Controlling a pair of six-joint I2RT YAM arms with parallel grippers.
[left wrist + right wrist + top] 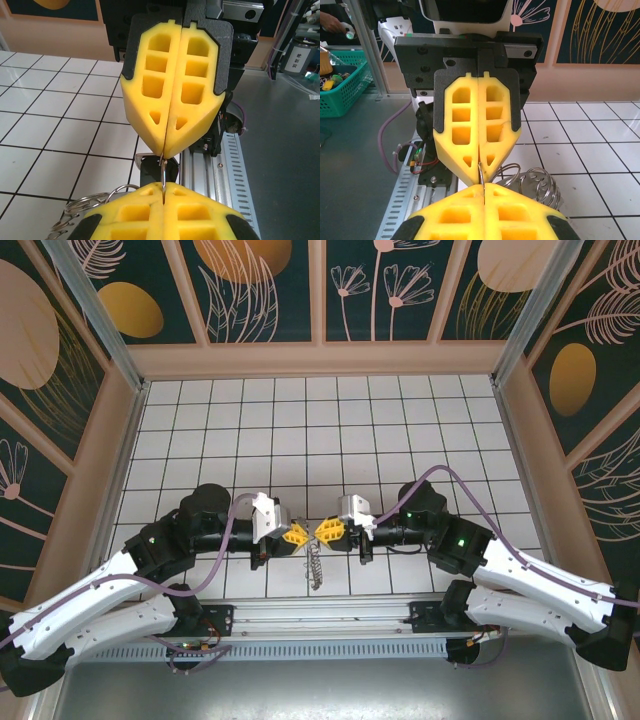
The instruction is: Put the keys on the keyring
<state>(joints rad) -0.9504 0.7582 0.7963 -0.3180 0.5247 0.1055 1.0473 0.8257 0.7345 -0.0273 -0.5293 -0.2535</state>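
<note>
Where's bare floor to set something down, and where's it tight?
Free: the tiled floor from the back wall down to the arms, side to side. Crowded: the near strip by the rail, where the left gripper and right gripper meet, shut on the keyring, its links hanging between them.

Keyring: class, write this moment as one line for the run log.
left gripper: shut on keyring | right gripper: shut on keyring | grippers: tip to tip | keyring: loops hang beside the tips
</note>
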